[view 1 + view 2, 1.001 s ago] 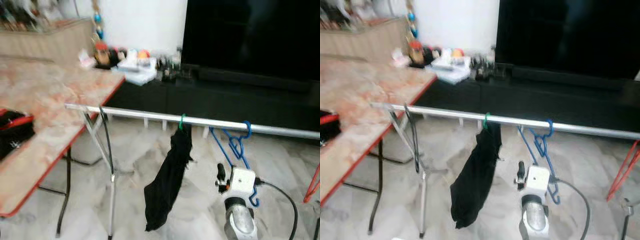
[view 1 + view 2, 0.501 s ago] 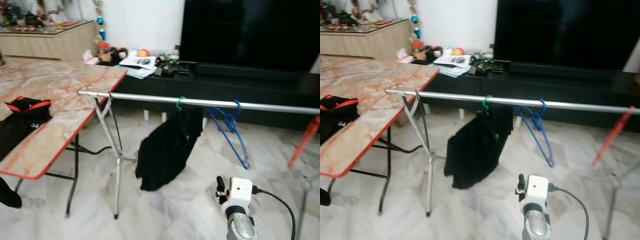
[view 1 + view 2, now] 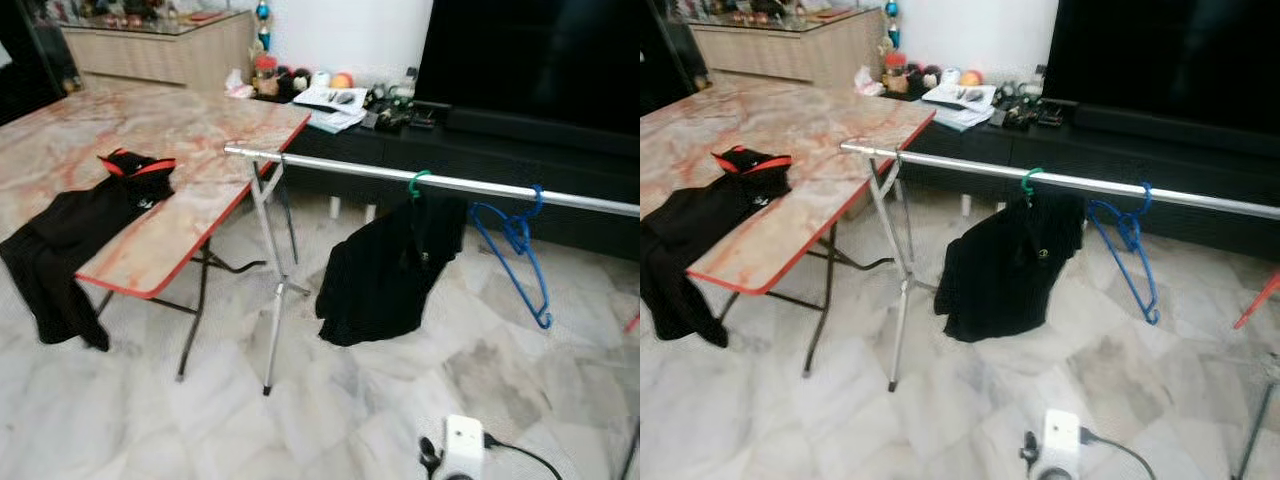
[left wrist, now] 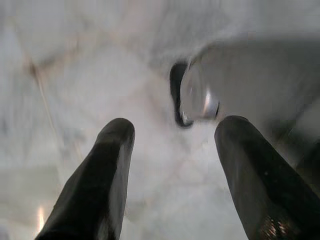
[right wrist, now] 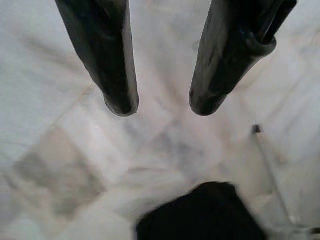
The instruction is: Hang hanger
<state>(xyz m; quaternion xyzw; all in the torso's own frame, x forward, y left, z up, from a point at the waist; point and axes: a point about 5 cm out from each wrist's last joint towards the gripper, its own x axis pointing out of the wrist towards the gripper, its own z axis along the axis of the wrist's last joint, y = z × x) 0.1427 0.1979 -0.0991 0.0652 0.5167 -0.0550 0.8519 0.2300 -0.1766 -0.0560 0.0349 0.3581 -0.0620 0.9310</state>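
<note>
On the rail — blue hanger, black garment

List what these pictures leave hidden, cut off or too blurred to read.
- Rail: its far right end and second stand are cut off by the edge of both eye views.
- Green hanger: just the hook shows; the black garment covers the rest.
- Items on the TV cabinet: too small to identify.
- Right gripper: the black garment hanging from the rail is blurred.
- Left gripper: the grey object beyond is blurred.
</note>
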